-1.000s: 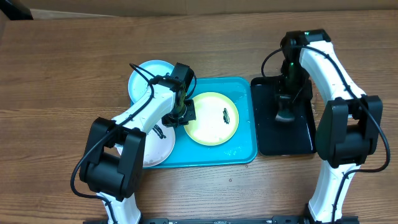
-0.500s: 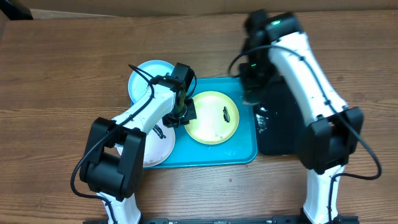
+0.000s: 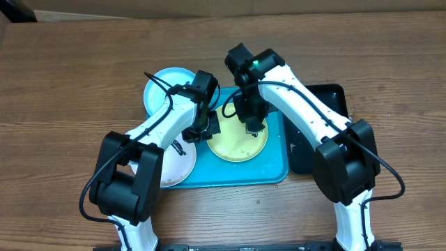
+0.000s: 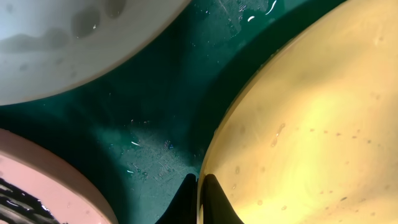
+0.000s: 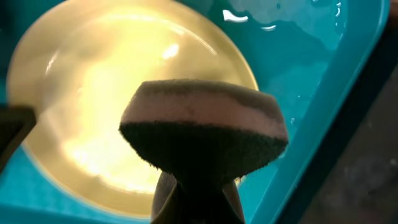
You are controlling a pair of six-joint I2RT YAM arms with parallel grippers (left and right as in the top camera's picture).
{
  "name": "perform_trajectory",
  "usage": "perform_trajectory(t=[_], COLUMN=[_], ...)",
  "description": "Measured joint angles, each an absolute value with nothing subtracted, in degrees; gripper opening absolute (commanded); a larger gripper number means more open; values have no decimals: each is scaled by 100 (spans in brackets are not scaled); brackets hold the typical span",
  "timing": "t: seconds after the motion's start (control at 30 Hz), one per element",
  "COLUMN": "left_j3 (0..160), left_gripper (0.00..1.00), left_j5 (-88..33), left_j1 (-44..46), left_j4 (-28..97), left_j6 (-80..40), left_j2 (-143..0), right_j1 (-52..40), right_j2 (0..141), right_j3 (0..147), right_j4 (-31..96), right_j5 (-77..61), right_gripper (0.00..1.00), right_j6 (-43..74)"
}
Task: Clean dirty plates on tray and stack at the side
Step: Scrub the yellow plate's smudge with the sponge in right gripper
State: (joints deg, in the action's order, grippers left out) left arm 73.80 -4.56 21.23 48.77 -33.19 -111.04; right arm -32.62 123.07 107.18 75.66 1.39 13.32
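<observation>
Right fingers are clamping sponge, hovering right above yellow-green plate; left fingers are pinching its left rim on tray.

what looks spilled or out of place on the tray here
There is water lying on the tray near its right rim. The white plate and the blue plate both hang out over the tray's left edge rather than lying fully inside it.
</observation>
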Motion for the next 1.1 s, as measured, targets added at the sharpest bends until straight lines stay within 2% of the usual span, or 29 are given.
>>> perform_trajectory(t=[0.3,0.83,1.1], left_j3=[7380,7380,7380], left_gripper=[4,4,4], left_j5=[-456,-473,-482], left_j1=[2123,2123,2123], left_j4=[4877,4882,4882], left_j6=[-3336,-3336,-3328], left_j2=[-11104,-11104,-11104], right_j1=[-3267,-3159,-2958], right_j2=[12307,12307,12230], right_j3=[9867,9623,9035], right_j4=[6742,6501,5699], right_j5=[228,386,-84], right_gripper=[4,4,4], right_j6=[1649,2036,1935])
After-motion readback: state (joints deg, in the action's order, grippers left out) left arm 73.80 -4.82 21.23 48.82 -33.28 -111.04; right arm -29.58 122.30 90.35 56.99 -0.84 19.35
